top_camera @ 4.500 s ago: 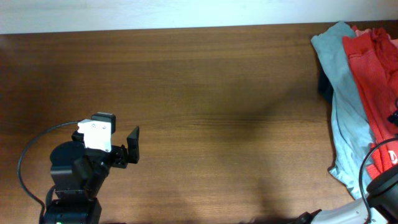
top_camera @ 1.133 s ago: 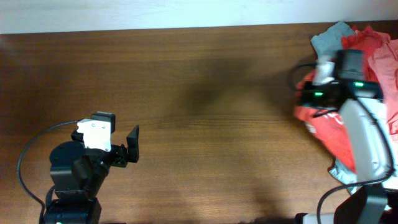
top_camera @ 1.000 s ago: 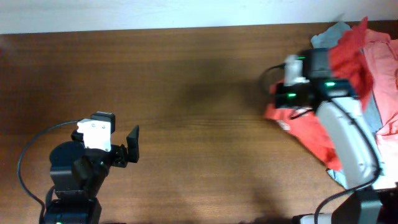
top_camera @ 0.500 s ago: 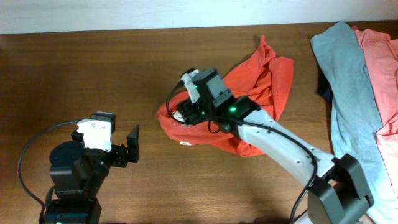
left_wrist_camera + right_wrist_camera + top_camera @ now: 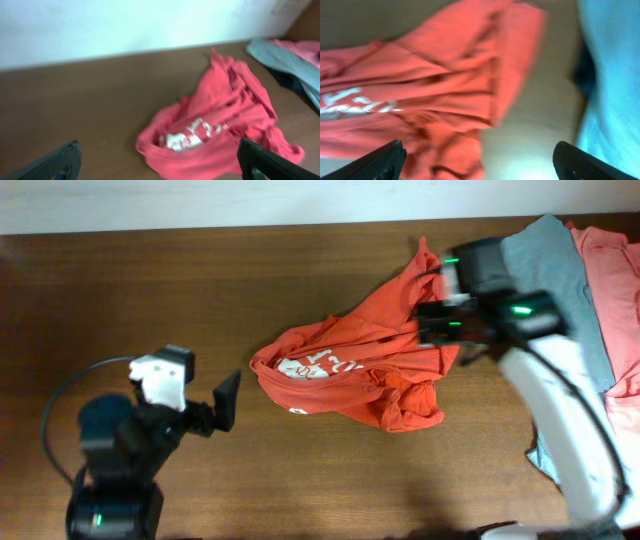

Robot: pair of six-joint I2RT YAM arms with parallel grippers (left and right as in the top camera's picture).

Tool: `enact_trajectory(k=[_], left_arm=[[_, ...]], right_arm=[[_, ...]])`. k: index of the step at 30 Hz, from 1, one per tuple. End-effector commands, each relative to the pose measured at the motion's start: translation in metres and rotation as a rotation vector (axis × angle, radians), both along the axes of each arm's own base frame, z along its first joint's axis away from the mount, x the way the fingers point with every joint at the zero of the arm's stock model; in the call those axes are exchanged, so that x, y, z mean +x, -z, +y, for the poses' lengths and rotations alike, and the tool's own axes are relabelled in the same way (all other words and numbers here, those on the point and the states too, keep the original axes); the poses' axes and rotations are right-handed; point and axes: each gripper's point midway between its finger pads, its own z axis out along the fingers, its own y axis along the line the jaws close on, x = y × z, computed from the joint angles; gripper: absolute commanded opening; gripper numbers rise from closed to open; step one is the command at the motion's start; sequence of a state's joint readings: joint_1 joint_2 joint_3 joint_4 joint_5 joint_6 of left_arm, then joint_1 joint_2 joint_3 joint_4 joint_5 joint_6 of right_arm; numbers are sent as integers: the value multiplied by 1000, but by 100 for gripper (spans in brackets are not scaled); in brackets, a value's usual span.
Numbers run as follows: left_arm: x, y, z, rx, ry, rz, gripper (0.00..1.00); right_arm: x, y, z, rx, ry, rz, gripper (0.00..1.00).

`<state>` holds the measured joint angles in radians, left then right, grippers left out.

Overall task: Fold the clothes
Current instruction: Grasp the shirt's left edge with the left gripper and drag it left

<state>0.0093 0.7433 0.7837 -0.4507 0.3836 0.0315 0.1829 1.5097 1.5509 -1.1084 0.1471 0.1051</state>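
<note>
Orange-red T-shirt [image 5: 370, 365] lies crumpled near the middle of a brown wooden desk [image 5: 300, 280], spread in a rumpled diagonal heap that runs from lower left to upper right, with folds and creases all through it. White lettering [image 5: 320, 367] shows on its left part, bunched so that it cannot be read, and a small white mark [image 5: 297, 410] sits near the lower left edge. The right hand [image 5: 440, 325] hangs over the shirt's upper right portion; in the right wrist view its two dark fingers are spread far apart at the bottom corners of the picture, released and gripping nothing, with the red cloth below them. The left hand [image 5: 225, 400] is at the lower left of the desk, near the shirt's left edge but apart from it; in the left wrist view its fingers are likewise spread wide and empty, pointing toward the shirt. At the far right of the desk, well apart from the red shirt's main heap, a grey T-shirt [image 5: 560, 280] lies flat and long, and a salmon-pink T-shirt [image 5: 610, 280] lies just beside it, overlapping its right edge.
</note>
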Motion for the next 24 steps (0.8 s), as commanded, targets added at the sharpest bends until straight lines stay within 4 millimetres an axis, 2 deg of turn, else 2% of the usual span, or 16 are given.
enact_trajectory(k=[1,5,10,15,17,19,20,21,24], left_arm=[[17,37,-16,-69,59,167,99],[39,98,-31,-73,91,366,99],[57,166,-52,-91,111,547,99],[69,212,-57,-154,53,666,99],[70,223,-57,-166,38,693,99],[72,229,-56,-161,32,701,90],[73,231,-53,-149,16,699,80],[74,233,-50,-137,1,695,64],[78,235,-42,-103,-43,683,28]], right_arm=[[-14,-11,-32,36,90,10,99],[-21,-7,-42,131,123,48,99],[-27,-3,-54,137,161,71,99],[-27,-3,-54,137,160,74,99],[-27,-3,-54,137,160,74,99],[-27,-3,-54,137,160,73,99],[-27,-3,-54,137,160,73,99],[-27,-3,-54,137,160,73,99],[-27,-3,-54,137,160,73,99]])
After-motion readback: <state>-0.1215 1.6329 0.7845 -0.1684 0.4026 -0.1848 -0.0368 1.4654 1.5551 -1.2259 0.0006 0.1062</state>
